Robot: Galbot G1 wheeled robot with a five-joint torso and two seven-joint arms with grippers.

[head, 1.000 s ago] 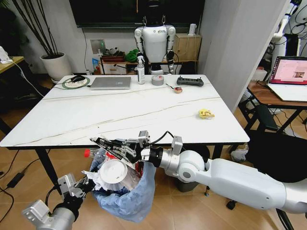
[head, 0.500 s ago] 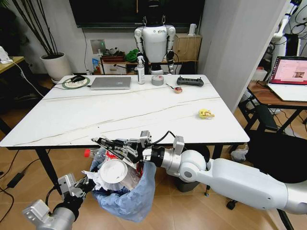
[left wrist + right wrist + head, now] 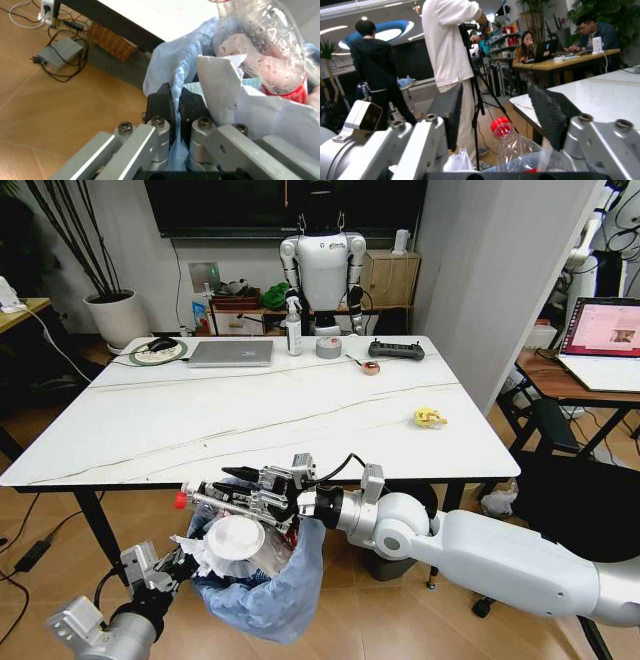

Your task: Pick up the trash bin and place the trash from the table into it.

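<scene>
White veined table (image 3: 200,430), wood floor (image 3: 40,510)

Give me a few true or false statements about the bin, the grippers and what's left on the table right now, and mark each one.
1. The left gripper is clamped on the rim of the trash bin. True.
2. The right gripper is shut on the bottle. False: its fingers are open, and the red-capped bottle lies in the bin below them.
3. A white paper cup sits in the bin. True.
4. The bin stands on top of the table. False: it hangs below the near edge of the table.
5. A small yellow item lies on the table. True.
</scene>
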